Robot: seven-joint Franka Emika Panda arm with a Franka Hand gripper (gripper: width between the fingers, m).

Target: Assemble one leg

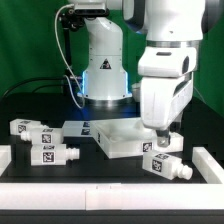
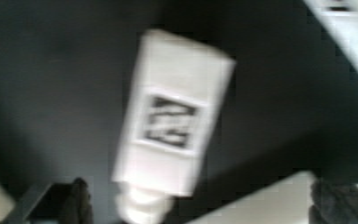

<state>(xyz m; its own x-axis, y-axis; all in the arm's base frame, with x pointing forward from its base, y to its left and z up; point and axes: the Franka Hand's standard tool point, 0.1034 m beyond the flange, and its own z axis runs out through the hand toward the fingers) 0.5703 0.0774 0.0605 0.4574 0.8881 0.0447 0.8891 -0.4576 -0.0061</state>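
A white leg [image 2: 172, 110] with a black-and-white tag lies on the dark table, filling the middle of the wrist view. My gripper [image 2: 202, 205] is open, with one dark fingertip [image 2: 66, 200] close beside the leg's narrow end and the other well off to the far side. In the exterior view my gripper [image 1: 161, 140] hangs low just above this leg [image 1: 168, 166], at the exterior view's right, next to the wide flat white panel [image 1: 122, 139]. Nothing is held. Three more legs [image 1: 30, 129] [image 1: 56, 155] lie at the exterior view's left.
The marker board [image 1: 84, 126] lies behind the panel, in front of the robot base [image 1: 103, 80]. A low white wall [image 1: 100, 188] runs along the table's front, with end pieces at both sides.
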